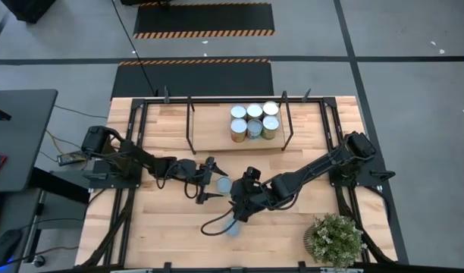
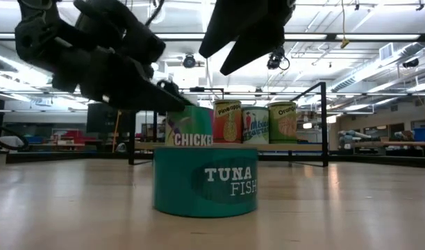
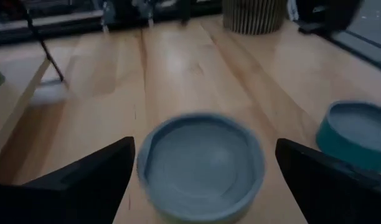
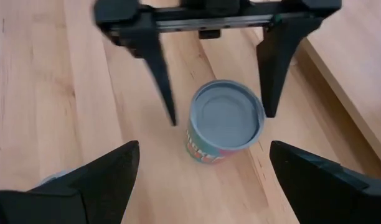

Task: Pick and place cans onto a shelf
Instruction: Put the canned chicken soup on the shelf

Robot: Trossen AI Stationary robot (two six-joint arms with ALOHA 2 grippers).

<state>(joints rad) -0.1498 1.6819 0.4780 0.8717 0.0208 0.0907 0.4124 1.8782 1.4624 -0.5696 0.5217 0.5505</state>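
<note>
Left claw [image 1: 210, 180] is spread apart, its dark tapered fingers flanking a cylindrical chicken can [image 4: 225, 122] with a ribbed pale-blue lid, not gripping it. Right claw [image 1: 234, 206] is also spread, facing that can. A squat teal tuna can [image 2: 205, 186] stands beside it on the planked wooden counter [image 1: 293, 227]. Six cans [image 1: 254, 120] occupy the light-wood shelf [image 1: 217, 140] beyond.

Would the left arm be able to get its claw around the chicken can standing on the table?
Probably yes: the left claw is open with the chicken can between its fingers, and nothing blocks it; the tuna can stands apart.
</note>
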